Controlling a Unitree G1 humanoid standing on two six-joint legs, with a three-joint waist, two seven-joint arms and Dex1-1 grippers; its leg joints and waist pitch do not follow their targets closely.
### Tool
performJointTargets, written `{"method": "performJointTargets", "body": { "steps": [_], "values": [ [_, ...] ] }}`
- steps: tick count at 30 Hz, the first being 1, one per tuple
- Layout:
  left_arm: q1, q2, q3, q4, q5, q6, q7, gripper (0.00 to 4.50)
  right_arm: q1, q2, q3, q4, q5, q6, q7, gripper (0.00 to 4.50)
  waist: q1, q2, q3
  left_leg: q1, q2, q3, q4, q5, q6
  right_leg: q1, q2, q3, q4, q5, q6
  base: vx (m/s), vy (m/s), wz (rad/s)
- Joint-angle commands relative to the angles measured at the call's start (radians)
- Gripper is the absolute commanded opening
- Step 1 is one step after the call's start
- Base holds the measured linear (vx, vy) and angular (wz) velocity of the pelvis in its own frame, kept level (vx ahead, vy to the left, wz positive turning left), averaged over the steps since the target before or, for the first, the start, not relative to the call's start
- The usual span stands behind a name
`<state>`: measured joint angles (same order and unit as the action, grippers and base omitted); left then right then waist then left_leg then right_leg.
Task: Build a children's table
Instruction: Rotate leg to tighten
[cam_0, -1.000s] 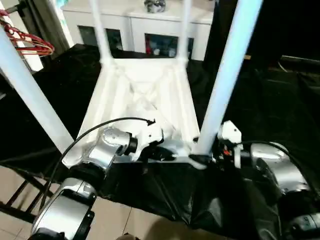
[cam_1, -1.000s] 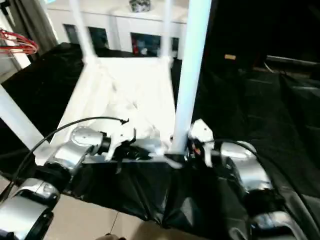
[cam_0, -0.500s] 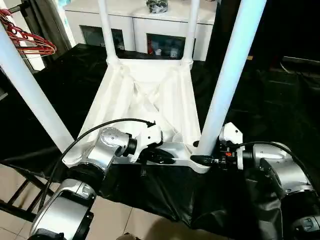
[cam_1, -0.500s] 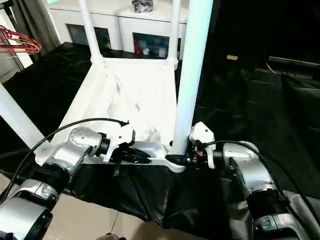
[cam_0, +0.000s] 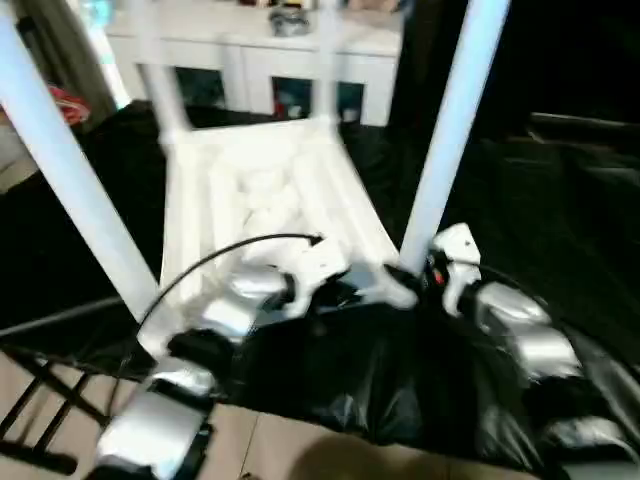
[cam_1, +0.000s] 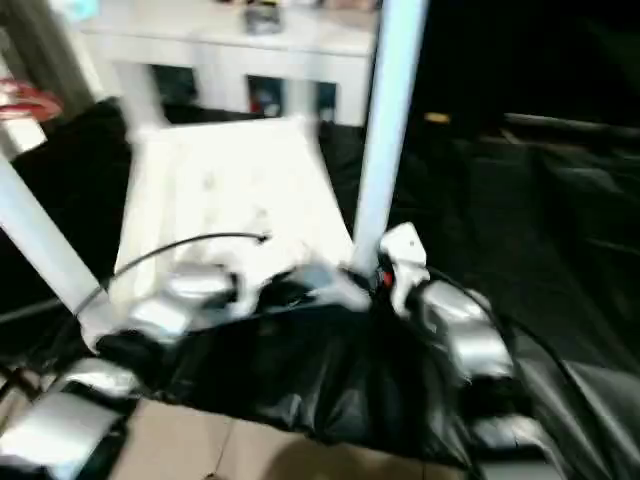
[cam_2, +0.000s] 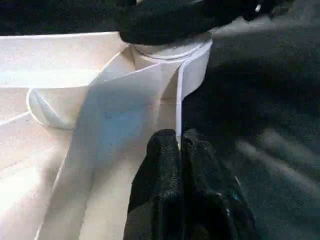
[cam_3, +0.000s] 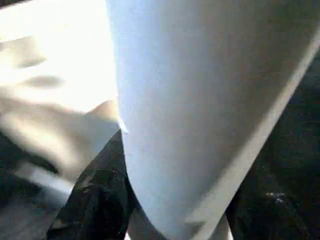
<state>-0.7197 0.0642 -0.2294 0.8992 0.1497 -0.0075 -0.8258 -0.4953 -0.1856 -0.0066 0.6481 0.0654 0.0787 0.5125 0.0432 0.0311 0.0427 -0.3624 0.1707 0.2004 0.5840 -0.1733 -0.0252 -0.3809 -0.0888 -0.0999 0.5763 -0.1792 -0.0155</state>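
Four tube legs (cam_0: 452, 130) stand up from your upturned tabletop (cam_0: 270, 200), left of centre on the black cloth (cam_0: 560, 200); it looks light, stiff and slippery. Left wrist view: your left gripper (cam_2: 179, 150) pinches a thin rim rib (cam_2: 178, 95). Right wrist view: your right gripper (cam_0: 418, 277) straddles the leg's base at four o'clock; take hold there.

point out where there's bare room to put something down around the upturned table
Free: the black cloth right of the white plastic ribbed tabletop. Crowded: the tabletop's near edge, where the left gripper pinches the rim and the right gripper meets the near right white tube leg.
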Motion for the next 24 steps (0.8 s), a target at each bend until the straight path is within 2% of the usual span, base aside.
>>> {"method": "performJointTargets", "body": {
  "steps": [1,4,5,8,9,11,13,16,19,20,21,22,23,24],
  "values": [
    [-0.052,-0.089,0.005,-0.024,-0.025,-0.016,0.07,0.0,0.016,0.09,0.078,0.07,-0.029,0.044,-0.032,1.99,-0.007,-0.014,-0.04,0.026,0.058,-0.053,-0.075,-0.458,-0.008,0.014,-0.087,0.04,-0.116,-0.613,-0.096,0.0,0.0,0.0],
    [-0.048,-0.103,-0.004,-0.026,-0.018,-0.025,0.066,0.0,0.006,0.122,0.069,0.083,-0.021,0.02,-0.033,1.99,-0.011,-0.01,-0.042,0.024,0.058,-0.05,-0.075,-0.456,0.011,0.011,-0.086,0.043,-0.119,-0.598,-0.088,0.0,0.0,0.0],
    [-0.044,-0.105,-0.01,-0.029,-0.014,-0.033,0.06,0.0,0.002,0.137,0.061,0.083,-0.01,0.011,-0.021,2.54,-0.012,-0.011,-0.042,0.022,0.059,-0.05,-0.077,-0.455,0.013,0.012,-0.085,0.044,-0.118,-0.589,-0.09,0.0,0.0,0.0],
    [-0.034,-0.101,-0.02,-0.032,-0.006,-0.045,0.057,0.0,-0.004,0.154,0.046,0.085,0.017,0.013,-0.005,2.7,-0.012,-0.011,-0.044,0.021,0.062,-0.048,-0.08,-0.453,0.018,0.012,-0.084,0.048,-0.112,-0.541,-0.11,0.0,0.0,0.0],
    [-0.031,-0.098,-0.022,-0.033,-0.007,-0.049,0.053,0.0,-0.003,0.151,0.048,0.084,0.019,0.013,0.004,2.96,-0.012,-0.009,-0.042,0.02,0.063,-0.049,-0.081,-0.456,0.017,0.013,-0.084,0.048,-0.11,-0.537,-0.116,0.0,0.0,0.0],
    [-0.028,-0.088,-0.025,-0.034,-0.007,-0.052,0.055,0.0,0.003,0.138,0.061,0.076,0.016,0.009,0.025,3.14,-0.013,-0.01,-0.041,0.022,0.062,-0.048,-0.081,-0.465,0.015,0.011,-0.085,0.048,-0.112,-0.549,-0.115,0.0,0.0,0.0],
    [-0.029,-0.078,-0.023,-0.031,-0.009,-0.057,0.056,0.0,0.012,0.117,0.073,0.065,0.004,-0.006,0.04,3.18,-0.012,-0.01,-0.042,0.022,0.062,-0.048,-0.08,-0.466,0.016,0.011,-0.086,0.048,-0.114,-0.559,-0.11,0.0,0.0,0.0],
    [-0.026,-0.064,-0.019,-0.033,-0.011,-0.068,0.045,0.0,0.025,0.09,0.076,0.047,-0.026,-0.042,0.058,3.55,-0.008,-0.011,-0.042,0.021,0.064,-0.047,-0.081,-0.453,0.018,0.011,-0.086,0.05,-0.111,-0.541,-0.115,0.0,0.0,0.0],
    [-0.02,-0.046,-0.018,-0.041,-0.021,-0.095,0.004,0.0,0.038,0.046,0.085,0.025,-0.038,-0.065,0.096,3.67,-0.006,-0.011,-0.043,0.02,0.064,-0.045,-0.081,-0.445,0.024,0.012,-0.087,0.053,-0.111,-0.524,-0.121,0.0,0.0,0.0],
    [-0.015,-0.037,-0.018,-0.048,-0.028,-0.106,-0.026,0.0,0.044,0.024,0.092,0.011,-0.04,-0.075,0.124,3.67,-0.005,-0.006,-0.043,0.019,0.063,-0.045,-0.081,-0.438,0.029,0.013,-0.086,0.053,-0.109,-0.517,-0.124,0.0,0.0,0.0],
    [-0.01,-0.028,-0.019,-0.054,-0.034,-0.113,-0.05,0.0,0.051,0.006,0.097,-0.001,-0.041,-0.084,0.153,3.67,-0.002,-0.011,-0.045,0.015,0.064,-0.043,-0.081,-0.419,0.036,0.018,-0.085,0.054,-0.109,-0.499,-0.124,0.0,0.0,0.0],
    [-0.005,-0.017,-0.021,-0.064,-0.043,-0.125,-0.084,0.0,0.064,-0.017,0.105,-0.027,-0.028,-0.084,0.211,3.67,0.001,-0.008,-0.046,0.015,0.065,-0.043,-0.081,-0.408,0.04,0.018,-0.086,0.056,-0.106,-0.482,-0.129,0.0,0.0,0.0],
    [-0.003,-0.013,-0.021,-0.067,-0.047,-0.127,-0.097,0.0,0.068,-0.026,0.108,-0.037,-0.024,-0.083,0.231,3.67,0.001,-0.01,-0.045,0.015,0.065,-0.04,-0.081,-0.403,0.047,0.018,-0.085,0.057,-0.106,-0.47,-0.133,0.0,0.0,0.0],
    [0.008,0.01,-0.022,-0.088,-0.07,-0.135,-0.172,0.0,0.095,-0.073,0.126,-0.095,0.001,-0.074,0.348,3.67,0.012,-0.012,-0.047,0.01,0.066,-0.038,-0.079,-0.368,0.066,0.026,-0.085,0.058,-0.1,-0.426,-0.144,0.0,0.0,0.0]
  ]
}}
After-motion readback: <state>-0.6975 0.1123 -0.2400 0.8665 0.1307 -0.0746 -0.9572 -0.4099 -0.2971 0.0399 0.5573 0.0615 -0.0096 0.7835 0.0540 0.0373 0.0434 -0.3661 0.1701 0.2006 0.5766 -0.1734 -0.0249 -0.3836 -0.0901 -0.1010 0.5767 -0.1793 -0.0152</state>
